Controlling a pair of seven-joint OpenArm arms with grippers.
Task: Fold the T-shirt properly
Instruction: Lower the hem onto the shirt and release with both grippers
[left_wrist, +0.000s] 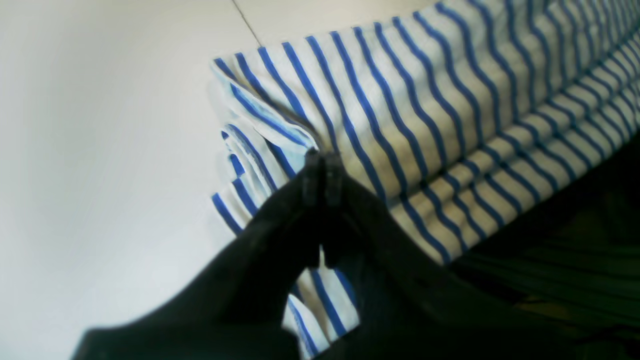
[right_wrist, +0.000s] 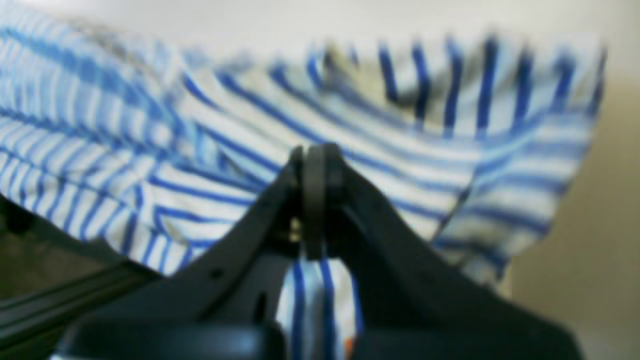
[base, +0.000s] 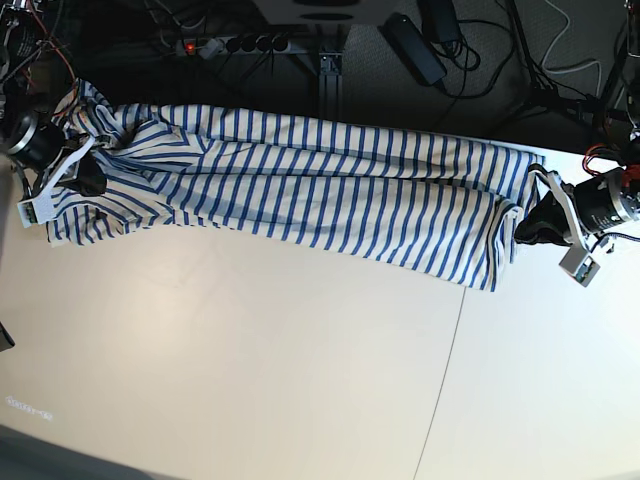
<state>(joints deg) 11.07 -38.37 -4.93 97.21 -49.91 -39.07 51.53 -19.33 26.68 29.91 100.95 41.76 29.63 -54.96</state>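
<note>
The white, blue-striped T-shirt (base: 320, 190) is held up stretched above the far part of the table, folded lengthwise, its far edge at the table's back edge. My left gripper (base: 522, 222), at the base view's right, is shut on the shirt's right end; in the left wrist view the black jaws (left_wrist: 322, 170) pinch layered cloth (left_wrist: 425, 100). My right gripper (base: 90, 180), at the base view's left, is shut on the sleeve end; in the right wrist view the jaws (right_wrist: 315, 165) clamp bunched striped cloth (right_wrist: 400, 150). The dark tag is not visible.
The white table (base: 250, 360) has a thin seam (base: 445, 360) running toward the front. Behind the back edge are dark floor, cables and a power strip (base: 235, 42). A dark object (base: 4, 338) sits at the left table edge.
</note>
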